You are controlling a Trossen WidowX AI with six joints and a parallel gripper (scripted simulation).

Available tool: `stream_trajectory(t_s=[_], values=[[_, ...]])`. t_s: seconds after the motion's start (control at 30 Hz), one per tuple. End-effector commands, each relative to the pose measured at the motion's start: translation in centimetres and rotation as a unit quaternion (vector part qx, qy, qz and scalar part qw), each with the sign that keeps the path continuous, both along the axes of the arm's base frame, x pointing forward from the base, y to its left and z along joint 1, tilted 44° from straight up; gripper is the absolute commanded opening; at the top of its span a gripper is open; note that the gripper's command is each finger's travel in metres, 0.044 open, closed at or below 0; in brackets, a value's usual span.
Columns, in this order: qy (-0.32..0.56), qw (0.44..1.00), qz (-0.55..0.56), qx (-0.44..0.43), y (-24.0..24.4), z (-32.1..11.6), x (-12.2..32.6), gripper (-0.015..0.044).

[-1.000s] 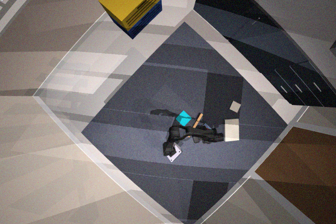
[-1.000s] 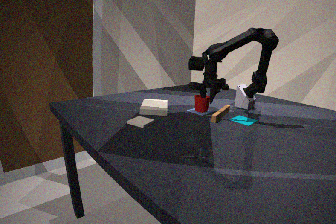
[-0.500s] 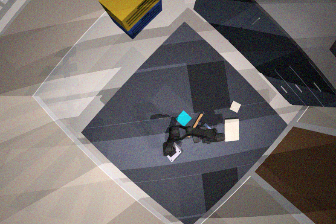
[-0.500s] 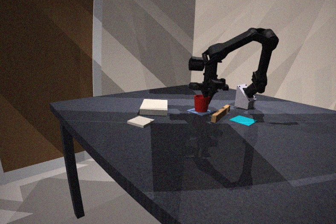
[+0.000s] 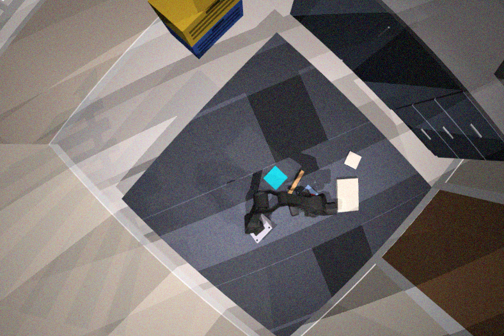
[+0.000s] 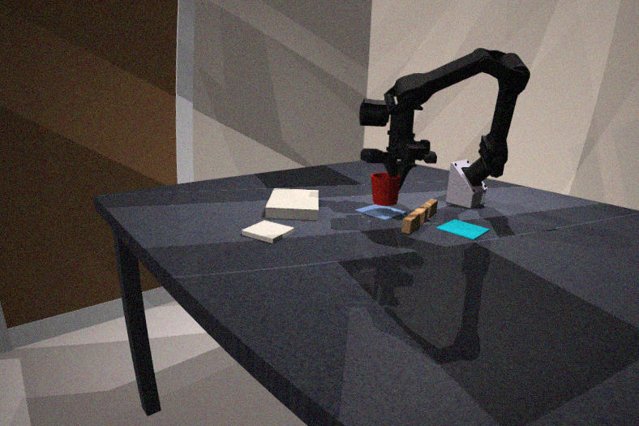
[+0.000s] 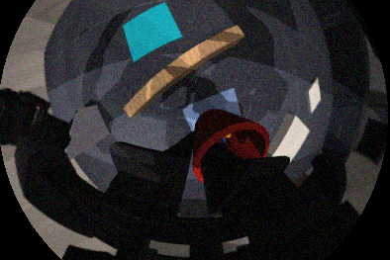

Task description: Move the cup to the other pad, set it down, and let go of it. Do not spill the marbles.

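In the top view the arm point(image 5: 301, 201) covered the cup entirely and most of the pale pad point(image 5: 311, 189), leaving only a sliver of blue. In the wrist view the gripper point(image 7: 231, 172) blocked the cup's point(image 7: 227, 142) near wall and base, so whether the cup touched the pale pad point(image 7: 211, 106) could not be told there. The marbles point(image 7: 226, 136) were mere specks inside the rim, too small to count. In the exterior view the bench point(image 6: 258, 281) was cut off by the right and bottom edges.
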State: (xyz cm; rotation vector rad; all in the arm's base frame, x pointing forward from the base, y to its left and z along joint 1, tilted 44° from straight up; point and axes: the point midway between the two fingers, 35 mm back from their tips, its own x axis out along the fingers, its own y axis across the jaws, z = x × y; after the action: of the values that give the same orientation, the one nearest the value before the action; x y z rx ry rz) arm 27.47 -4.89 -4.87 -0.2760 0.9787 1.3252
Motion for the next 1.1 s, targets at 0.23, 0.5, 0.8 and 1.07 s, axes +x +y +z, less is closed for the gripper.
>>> stream_trajectory(t_s=[0.23,0.5,0.8,1.07], values=[[-0.005,1.000,0.000,-0.004,-2.3,2.6,0.1,0.0000],[-0.003,1.000,-0.002,-0.001,-2.1,2.5,-0.1,0.0000],[-0.003,1.000,-0.002,-0.001,-2.1,2.5,-0.1,0.0000],[-0.003,1.000,-0.002,-0.001,-1.9,2.7,-0.2,0.0000]])
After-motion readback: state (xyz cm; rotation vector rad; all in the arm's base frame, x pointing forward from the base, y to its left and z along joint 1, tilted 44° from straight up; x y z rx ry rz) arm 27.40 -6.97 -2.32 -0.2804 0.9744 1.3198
